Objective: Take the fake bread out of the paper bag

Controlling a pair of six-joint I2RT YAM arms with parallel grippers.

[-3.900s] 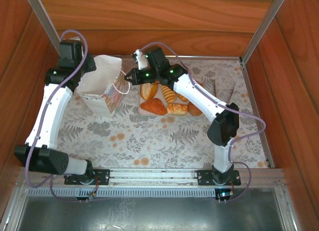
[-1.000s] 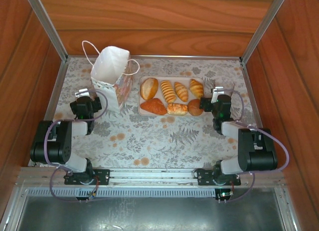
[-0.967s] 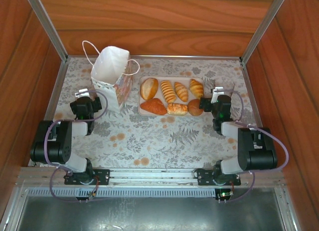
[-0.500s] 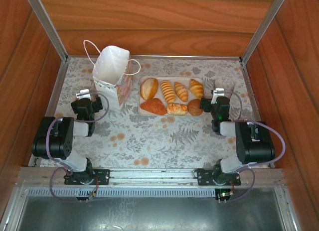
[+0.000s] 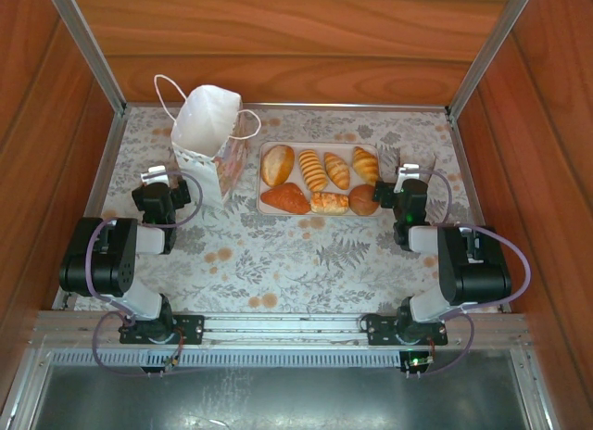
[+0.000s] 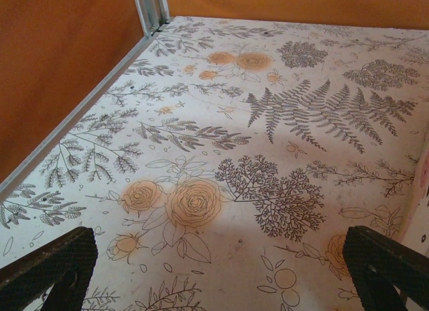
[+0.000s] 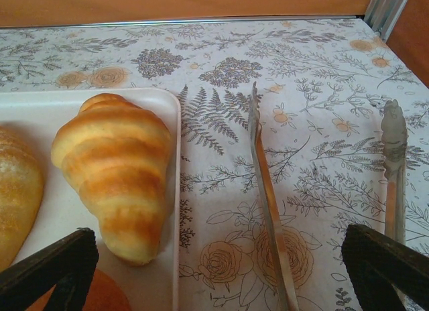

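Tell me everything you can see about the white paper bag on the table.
The paper bag is small and white. It stands upright at the far left of the floral table, just left of the beige tray. Its mouth gapes open and shows a white interior with no bread visible. Two white cord handles loop outward from the rim, and a pink-and-gold pattern covers the bag's right side. The paper looks slightly creased. The left gripper, open, sits near its base without holding it.
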